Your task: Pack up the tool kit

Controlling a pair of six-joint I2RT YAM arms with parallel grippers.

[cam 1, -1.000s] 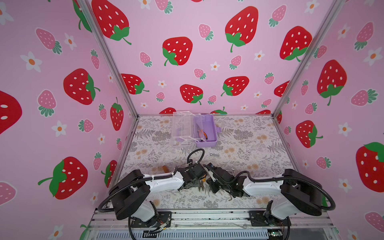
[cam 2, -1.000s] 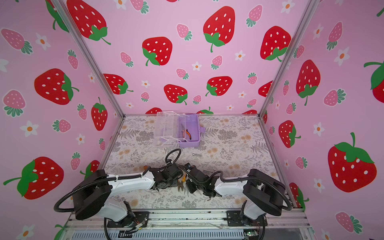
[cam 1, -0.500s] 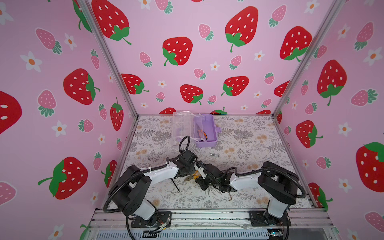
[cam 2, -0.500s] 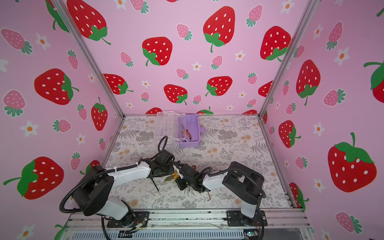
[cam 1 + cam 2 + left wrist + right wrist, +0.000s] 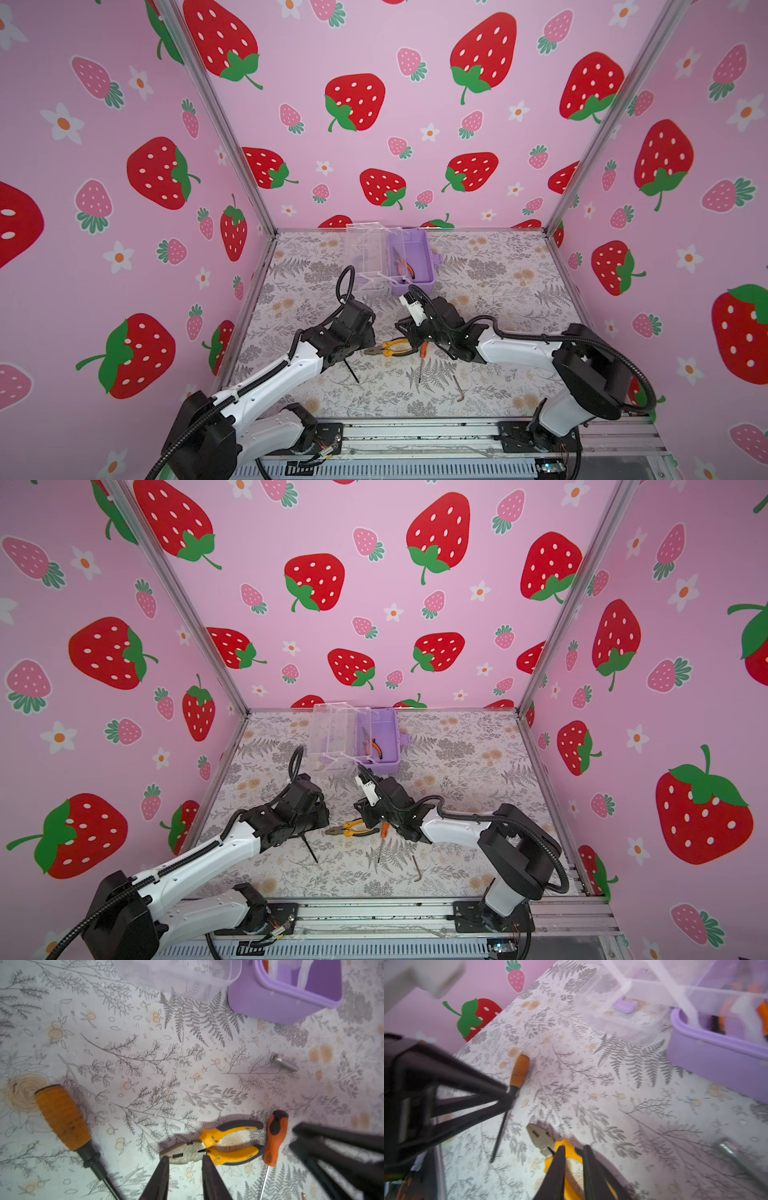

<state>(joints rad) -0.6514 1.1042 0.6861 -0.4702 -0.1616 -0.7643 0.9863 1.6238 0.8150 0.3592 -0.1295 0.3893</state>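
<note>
Left arm [image 5: 270,382] and right arm [image 5: 511,353] have parted, pliers [image 5: 392,347] lying between.

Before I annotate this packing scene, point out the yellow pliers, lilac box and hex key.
yellow pliers [image 5: 208,1139]: left wrist view, handle beside pivot.
lilac box [image 5: 270,1001]: left wrist view, outer wall.
hex key [image 5: 457,388]: in a top view, long shaft.

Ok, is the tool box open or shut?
Open: the clear lid is flipped out beside the lilac box, whose inside shows small orange-handled pliers.

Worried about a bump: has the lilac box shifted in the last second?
No. The lilac box sits equally close to the back wall's foot.
</note>
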